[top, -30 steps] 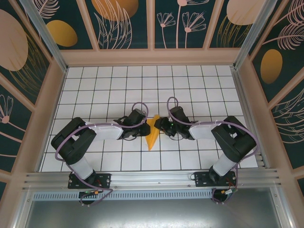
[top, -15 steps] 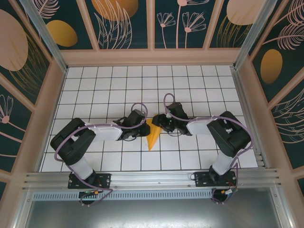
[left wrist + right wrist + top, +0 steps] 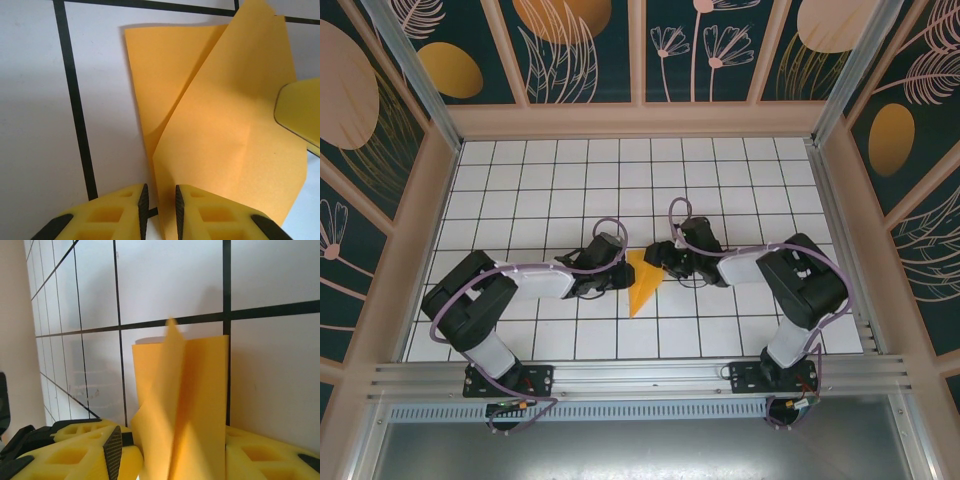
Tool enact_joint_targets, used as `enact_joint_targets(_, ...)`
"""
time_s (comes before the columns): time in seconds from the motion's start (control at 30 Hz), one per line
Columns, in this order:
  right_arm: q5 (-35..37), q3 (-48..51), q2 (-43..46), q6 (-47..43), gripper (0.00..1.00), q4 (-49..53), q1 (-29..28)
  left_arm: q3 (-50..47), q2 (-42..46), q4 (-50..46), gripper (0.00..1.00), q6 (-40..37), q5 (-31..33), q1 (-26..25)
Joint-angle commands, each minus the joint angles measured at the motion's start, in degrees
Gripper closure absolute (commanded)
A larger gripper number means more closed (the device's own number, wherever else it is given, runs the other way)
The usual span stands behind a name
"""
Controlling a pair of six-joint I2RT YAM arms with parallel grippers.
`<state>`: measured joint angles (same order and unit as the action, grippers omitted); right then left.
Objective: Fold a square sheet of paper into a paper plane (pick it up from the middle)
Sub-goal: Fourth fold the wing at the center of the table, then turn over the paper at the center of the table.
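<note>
Left hand point(image 3: 161, 202) has its two yellow fingers drawn nearly together over the left edge of the square sheet of paper point(image 3: 225, 135). A thin slit is left between the black pads, and I cannot tell whether it truly pinches the edge. Right hand point(image 3: 172, 442) comes at the sheet from the opposite side with its fingers spread wide and the standing flap between them, loose rather than clenched. One of its fingertips point(image 3: 300, 110) hangs just beside the sheet's right edge in the left wrist view.

The sheet is orange-yellow and creased into a pointed wedge. It lies on the desk point(image 3: 570, 180) between the two hands, one layer flat and another lifted off it, its point toward the arm bases. Both arms bend in close to the sheet, purple cables point(image 3: 608, 220) looping above the wrists, so its flanks are crowded. Beyond the sheet's far end, white tiles with black grid lines run open to the back wall. Wooden framing and dark panels point(image 3: 720, 60) painted with leaves box the sheet in on three sides. An aluminium rail point(image 3: 640, 375) runs past its near end.
</note>
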<state>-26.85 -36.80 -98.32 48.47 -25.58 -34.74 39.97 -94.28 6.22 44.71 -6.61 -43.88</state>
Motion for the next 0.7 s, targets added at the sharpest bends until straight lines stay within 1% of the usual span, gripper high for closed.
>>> enact_joint_targets(0.0, -2.6, 2.6, 2.2, 1.0, 0.49, -1.8, -0.2, -1.2, 1.6, -1.5, 0.75, 1.2, 1.5, -0.2)
enact_joint_targets(0.27, -1.7, 5.8, 5.5, 4.0, 0.49, -3.8, -1.1, -1.6, 2.5, -1.8, 0.75, 1.7, 2.3, -0.1)
enact_joint_targets(0.43, -2.4, 6.0, 6.7, 5.0, 0.49, -4.5, -1.8, -1.5, 2.4, -1.6, 0.75, 1.8, 2.4, -0.2)
enact_joint_targets(0.67, -1.6, 3.9, 4.4, 5.6, 0.49, -5.2, -4.1, -1.5, 2.7, -1.2, 0.74, 1.6, 2.0, -0.2)
